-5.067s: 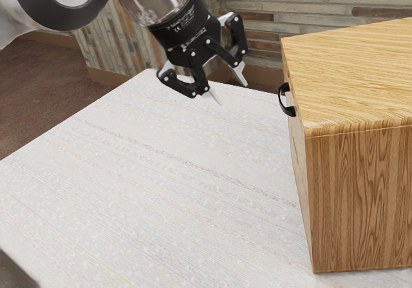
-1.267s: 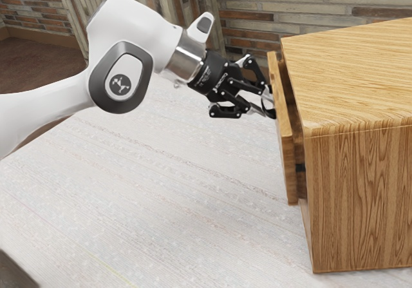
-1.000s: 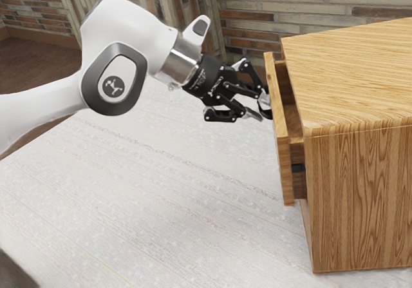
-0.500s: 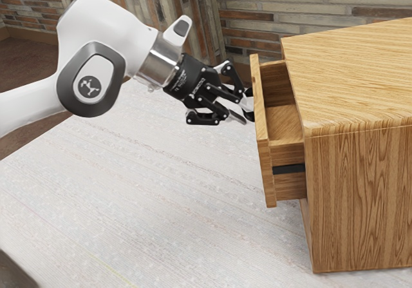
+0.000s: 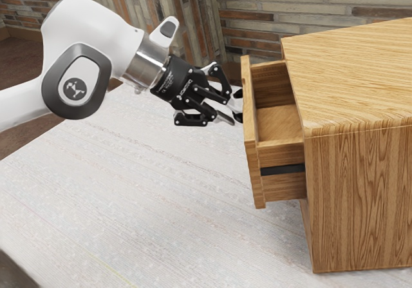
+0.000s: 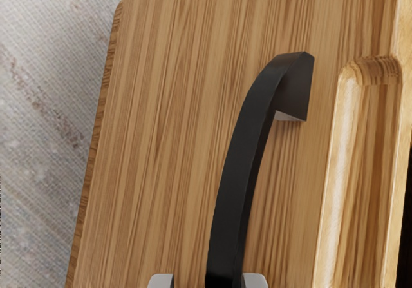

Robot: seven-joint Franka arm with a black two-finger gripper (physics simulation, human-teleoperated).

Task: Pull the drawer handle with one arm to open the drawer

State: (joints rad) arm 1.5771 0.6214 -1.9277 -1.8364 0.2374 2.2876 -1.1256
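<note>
I am reaching in from the exterior view's left with my arm [image 5: 77,75] stretched low over the pale table [image 5: 129,191], and my gripper [image 5: 236,107] is pressing up against the face of the drawer [image 5: 277,124]. My hand is drawn in narrow and is clamping the black drawer handle [image 6: 248,172]. In the wrist view the handle is running as a curved bar straight down between my two grey fingertips [image 6: 161,280], one on each side of it. In the exterior view my fingers are ending right at the drawer front [image 5: 251,146], about a third of the way down its height, and nothing else is touching my hand.

The drawer is standing well out of the wooden cabinet [image 5: 347,75], sliding toward the exterior view's left. Its bare wooden floor and its far wall are showing, and a dark strip is running along its near side panel. The drawer is sitting at the top of the cabinet, just below the cabinet's top board. The cabinet is resting on the table at the exterior view's right, and a brick wall [image 5: 270,4] is standing behind it. From my wrist, the grained drawer front is facing me, with a strip of the table beside it.
</note>
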